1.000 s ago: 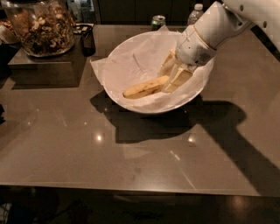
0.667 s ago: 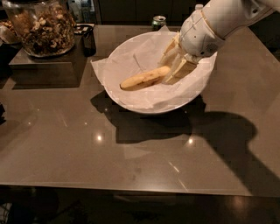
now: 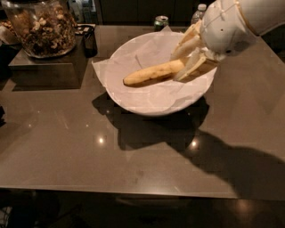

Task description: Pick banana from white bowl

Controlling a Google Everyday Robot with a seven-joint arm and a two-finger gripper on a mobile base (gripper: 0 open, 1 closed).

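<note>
The yellow banana [image 3: 153, 73] with small brown speckles is held at its right end by my gripper [image 3: 186, 60]. It hangs over the white bowl [image 3: 133, 100], its free end pointing left and slightly down. The pale fingers [image 3: 192, 67] close around the banana's right end, above the bowl's right side. The bowl is lined with white crinkled paper that pokes past its left rim.
A glass jar of nuts [image 3: 42, 26] stands on a dark box at the back left. A green can [image 3: 160, 21] and a water bottle [image 3: 199, 11] stand behind the bowl. The brown table's front edge [image 3: 133, 191] runs along the bottom.
The gripper has risen and moved toward the camera with the banana, lifting it off the bowl's bottom. The bowl has stayed in place.
</note>
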